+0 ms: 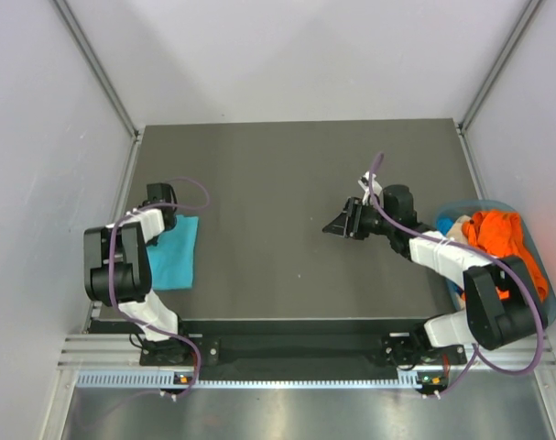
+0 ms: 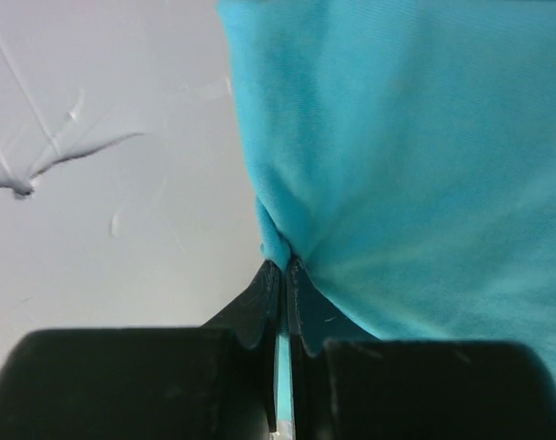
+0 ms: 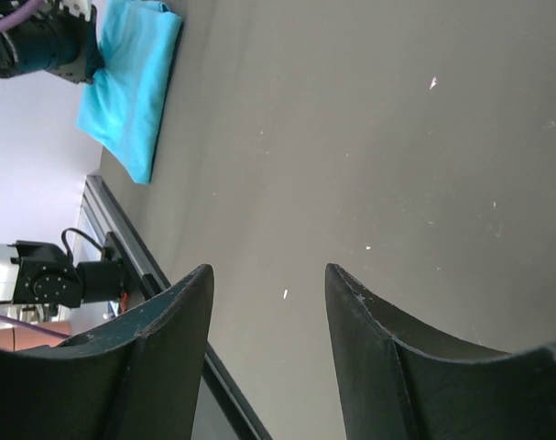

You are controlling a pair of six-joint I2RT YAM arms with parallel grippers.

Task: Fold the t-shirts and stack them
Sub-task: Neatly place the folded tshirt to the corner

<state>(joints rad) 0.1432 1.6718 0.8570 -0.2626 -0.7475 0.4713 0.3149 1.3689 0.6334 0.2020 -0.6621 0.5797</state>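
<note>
**Left hand (image 2: 282, 273) closed on the turquoise t-shirt (image 2: 415, 165); right hand (image 3: 268, 275) empty over the surface (image 1: 287, 174)**

In the overhead view we found the turquoise t-shirt lying folded into a compact rectangle on the near-left part of the dark surface, close to its left edge. The left hand sat at the far end of this rectangle, partly covering it. From the left wrist camera we saw the two black fingers pressed together on a gathered fold at the shirt's edge. A thin strip of turquoise cloth showed between them, and the rest of the cloth spread away to the right.

We observed the right hand right of the surface's centre, well apart from the turquoise t-shirt and pointing toward the left side. Its fingers stood partly apart with nothing between them, and only bare surface showed in the gap. In that wrist view the folded shirt appeared in the far upper left, with the left arm beside it.

Off the right edge of the surface, beside the right arm, we noted a blue-grey basket (image 1: 545, 302). A crumpled orange t-shirt (image 1: 502, 234) lay heaped inside it, with a pale cloth (image 1: 456, 226) just beside that at the basket's left side
</note>
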